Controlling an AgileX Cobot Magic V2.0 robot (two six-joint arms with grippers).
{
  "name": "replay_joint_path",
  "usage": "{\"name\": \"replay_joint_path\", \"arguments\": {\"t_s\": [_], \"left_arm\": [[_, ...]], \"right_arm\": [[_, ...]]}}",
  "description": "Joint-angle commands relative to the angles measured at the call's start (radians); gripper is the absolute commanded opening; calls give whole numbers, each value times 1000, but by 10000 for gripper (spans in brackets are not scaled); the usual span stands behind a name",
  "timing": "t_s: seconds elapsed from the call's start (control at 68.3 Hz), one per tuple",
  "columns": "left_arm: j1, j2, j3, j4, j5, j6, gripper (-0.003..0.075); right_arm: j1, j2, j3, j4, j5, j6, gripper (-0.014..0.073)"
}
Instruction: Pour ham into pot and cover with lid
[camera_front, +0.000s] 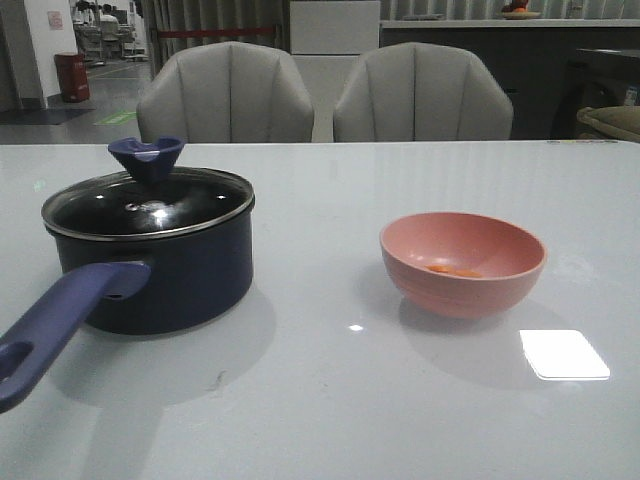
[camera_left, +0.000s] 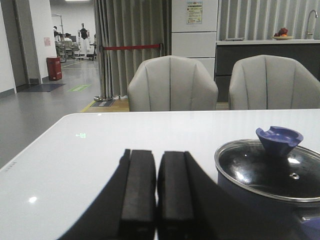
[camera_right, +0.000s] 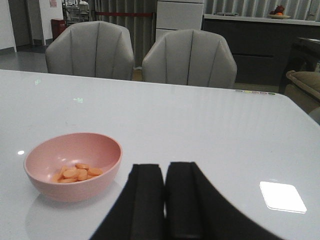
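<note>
- The ham (camera_right: 77, 173) lies as a small heap of thin orange-pink slices on the bottom of the pink bowl (camera_right: 75, 165), in the lower left of the right wrist view; the front view shows only a sliver of them (camera_front: 452, 269) over the bowl's near rim.
- In the front view the bowl (camera_front: 462, 262) stands right of centre on the white table (camera_front: 320, 400), well apart from the pot.
- The pot (camera_front: 160, 270), a dark navy saucepan, sits at the left of the front view, with its long blue-purple handle (camera_front: 60, 315) reaching toward the lower left corner, the hole at its end just visible.
- The lid (camera_front: 150, 203), dark glass with a silver rim, rests on the pot, its dark blue funnel-shaped knob (camera_front: 146, 157) upright.
- The left wrist view shows the lid (camera_left: 272, 172) from nearer, at lower right, with a small vent hole in the glass that the front view does not make plain.
- The left gripper (camera_left: 157, 192) appears only in its own wrist view, at bottom centre, its black fingers slightly apart and holding nothing, just beside the pot.
- The right gripper (camera_right: 165, 200) shows only in the right wrist view, fingers likewise slightly apart and bare, near the bowl but not touching it.
- Two grey chairs (camera_front: 325, 95) stand behind the table's far edge.
- A bright rectangle of reflected light (camera_front: 564, 354) lies on the table at the lower right of the front view.
</note>
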Motion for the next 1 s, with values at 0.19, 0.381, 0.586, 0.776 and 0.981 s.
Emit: {"name": "replay_joint_path", "arguments": {"t_s": [0.19, 0.381, 0.586, 0.776, 0.981], "left_arm": [[-7, -16, 22, 0, -81, -5, 113], [-7, -16, 22, 0, -81, -5, 113], [-7, -16, 22, 0, -81, -5, 113], [-7, -16, 22, 0, -105, -5, 113], [-7, -16, -7, -12, -287, -5, 113]], "right_arm": [[-5, -20, -5, -11, -87, -1, 162], [-5, -20, -5, -11, -87, -1, 162], [-5, -20, -5, -11, -87, -1, 162], [-5, -20, -5, -11, -87, -1, 162], [-5, -20, -5, -11, -87, -1, 162]]}}
